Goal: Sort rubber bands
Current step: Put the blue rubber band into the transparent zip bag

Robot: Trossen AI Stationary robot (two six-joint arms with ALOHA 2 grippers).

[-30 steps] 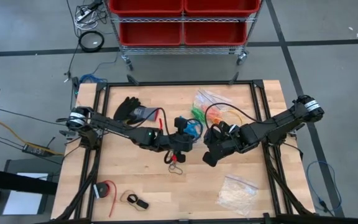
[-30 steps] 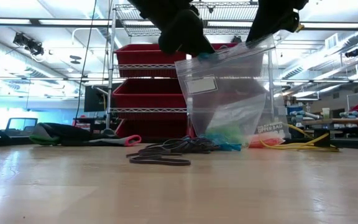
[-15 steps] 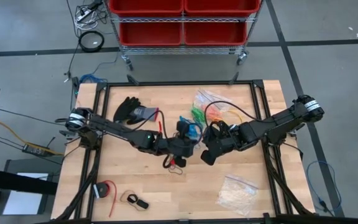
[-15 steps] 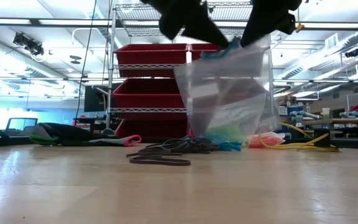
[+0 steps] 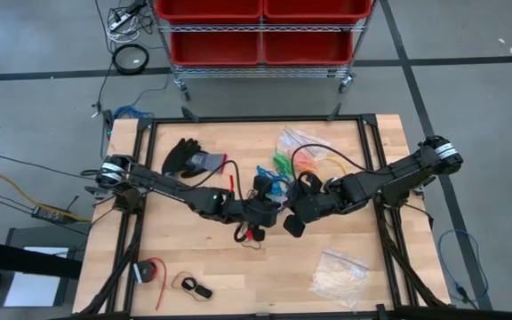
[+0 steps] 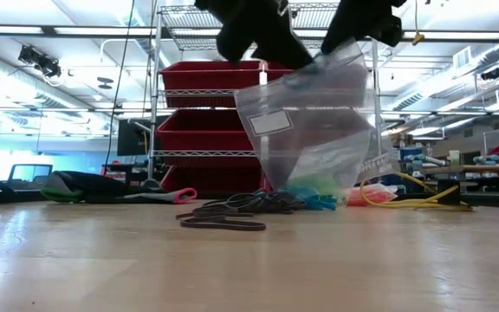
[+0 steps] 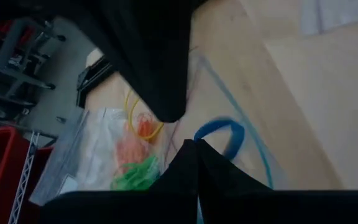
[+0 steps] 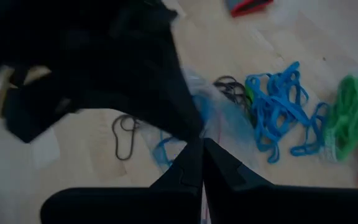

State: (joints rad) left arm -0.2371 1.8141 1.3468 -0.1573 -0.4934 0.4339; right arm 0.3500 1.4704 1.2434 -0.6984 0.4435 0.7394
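1. The left gripper [image 5: 269, 211] sits just left of centre in the high view, its fingers pinched together on the top edge of a clear plastic bag [image 6: 310, 130]
2. The right gripper [image 5: 293, 220] is just beside it, right of centre, its fingers likewise pinched onto the bag's top edge
3. In the low view the bag hangs tilted in the upper middle of the frame, held up between the two dark grippers; a white label shows on its face and its lower edge comes down near the bands on the table
4. The rubber bands [image 6: 258, 204] lie on the wooden table [image 5: 327, 293] around the centre: black loops [image 6: 223, 223] in front, blue ones [image 8: 278, 112] beside them, green ones [image 8: 353, 109] further over
5. More green and orange bands lie by a second clear bag [image 5: 296, 147], upper centre of the high view
6. A black glove [image 5: 185, 157] lies at upper left of the table
7. A bag of whitish pieces [image 5: 340, 276] lies at lower right, well apart from the grippers
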